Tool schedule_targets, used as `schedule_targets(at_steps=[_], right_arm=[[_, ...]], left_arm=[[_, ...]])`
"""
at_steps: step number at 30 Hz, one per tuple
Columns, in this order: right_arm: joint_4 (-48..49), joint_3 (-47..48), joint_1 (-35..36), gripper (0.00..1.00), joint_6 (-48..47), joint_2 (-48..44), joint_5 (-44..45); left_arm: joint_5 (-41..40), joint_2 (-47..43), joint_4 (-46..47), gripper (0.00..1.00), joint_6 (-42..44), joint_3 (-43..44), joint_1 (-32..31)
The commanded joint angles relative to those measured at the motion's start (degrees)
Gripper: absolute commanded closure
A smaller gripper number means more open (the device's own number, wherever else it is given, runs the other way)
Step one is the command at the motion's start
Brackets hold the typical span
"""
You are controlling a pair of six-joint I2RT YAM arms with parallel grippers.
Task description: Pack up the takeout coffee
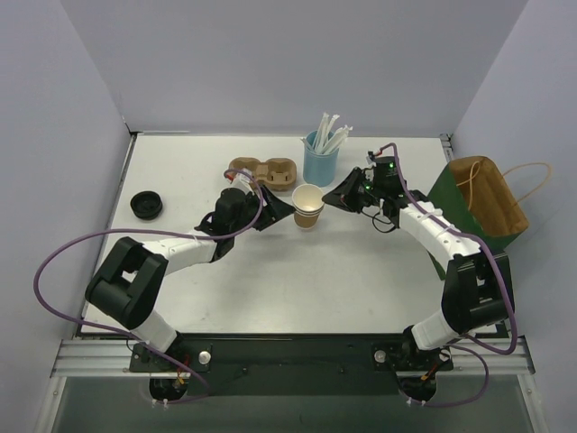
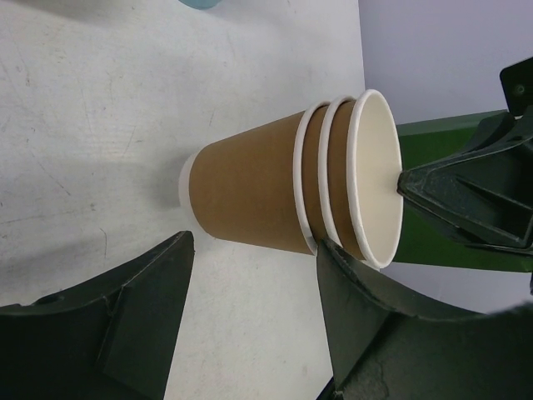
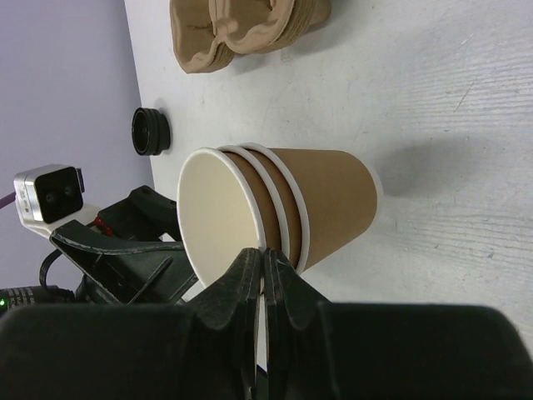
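The takeout coffee cup (image 1: 308, 207) stands mid-table; the wrist views show it as a nested stack of three tan cups with white rims (image 2: 250, 196) (image 3: 325, 200), cream inside. My right gripper (image 1: 334, 197) (image 3: 265, 254) is shut, pinching the rim of the innermost cup from the right. It also shows in the left wrist view (image 2: 466, 200). My left gripper (image 1: 278, 209) (image 2: 254, 243) is open just left of the stack, one fingertip at the rims and the other out by the base. One finger (image 2: 366, 317) touches a lower rim.
The brown two-hole pulp carrier (image 1: 263, 171) (image 3: 241, 29) lies behind the cup. A light-blue cup of white straws (image 1: 319, 162) stands at the back. A black lid (image 1: 146, 205) (image 3: 150, 132) lies far left. A green paper bag (image 1: 487, 194) with a brown inside stands at the right edge.
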Motion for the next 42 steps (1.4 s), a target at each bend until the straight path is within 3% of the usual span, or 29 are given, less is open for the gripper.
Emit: schedule_targets(at_steps=[1,17,38,42], right_arm=[[3.9,-2.0,-0.3,1.00,1.3,-2.4,-2.6],[4.6,-2.6,-0.8,1.00,1.8,-1.6,-2.3],[6.7,-4.0,-0.8,1.00,3.3,-1.9,-3.1],[7.1,-4.9,-0.8,1.00,3.2,-2.0,-3.4]], left_arm=[[1.2,0.5,5.4,0.30,-1.1,-0.4,-0.2],[0.3,-3.2,5.2,0.30,-0.8,-2.4,-0.2],[1.3,1.7,8.1,0.31,-2.2,-1.6,-0.2],[1.8,2.3,12.2,0.31,-3.2,-2.5,-0.1]])
